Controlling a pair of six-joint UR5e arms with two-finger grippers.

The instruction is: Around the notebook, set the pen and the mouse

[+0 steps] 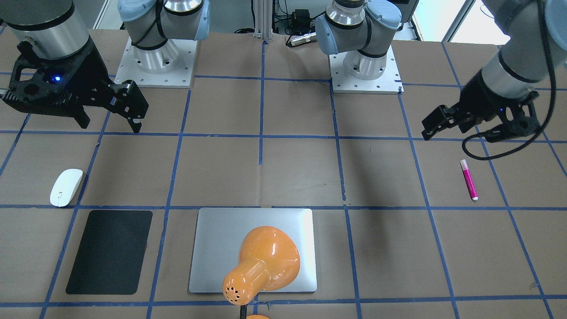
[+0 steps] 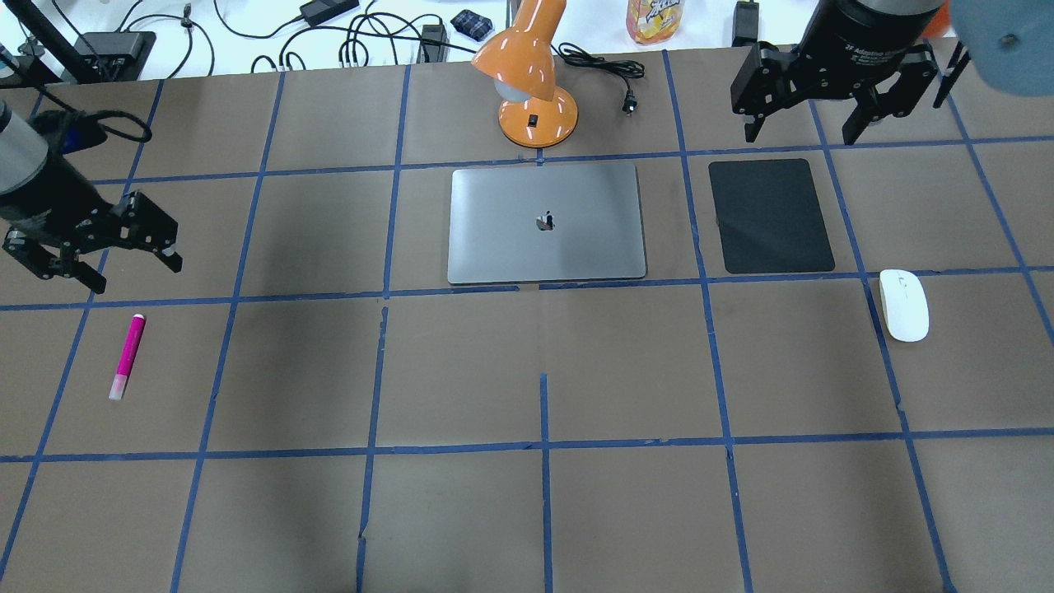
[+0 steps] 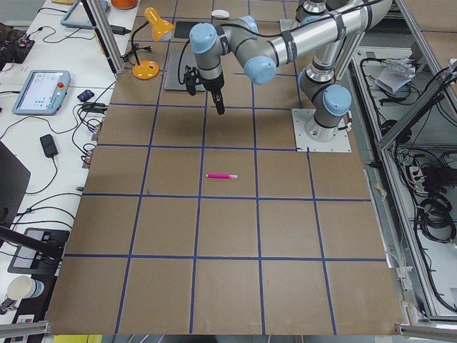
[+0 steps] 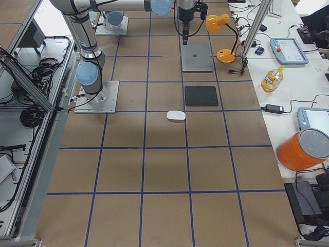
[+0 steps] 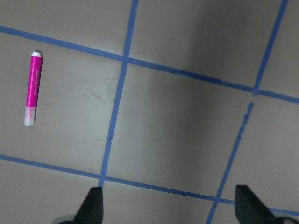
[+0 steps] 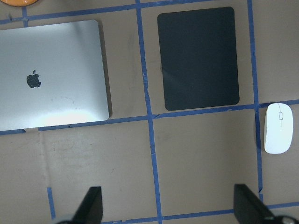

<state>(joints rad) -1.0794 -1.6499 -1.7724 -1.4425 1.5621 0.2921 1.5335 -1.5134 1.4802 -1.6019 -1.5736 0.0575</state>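
Since left claw (image 5: pixel 170 205) and right claw (image 6: pixel 168 203) are spread apart, empty, pen (image 2: pixel 128 357) is best gripped across barrel, mouse (image 2: pixel 903 305) across narrow sides, then set beside notebook (image 2: pixel 545 222).

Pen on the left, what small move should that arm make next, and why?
Probably bring the left gripper down over the pen: the gripper hangs open and empty, and the pen lies alone, far from the notebook.

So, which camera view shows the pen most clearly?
The left wrist-mounted view: the pen is largest there, with pale cap and white tip distinct and nothing covering it. The overhead and front-facing views show it whole but smaller; exterior left shows only a thin pink line. The other two views do not show it.
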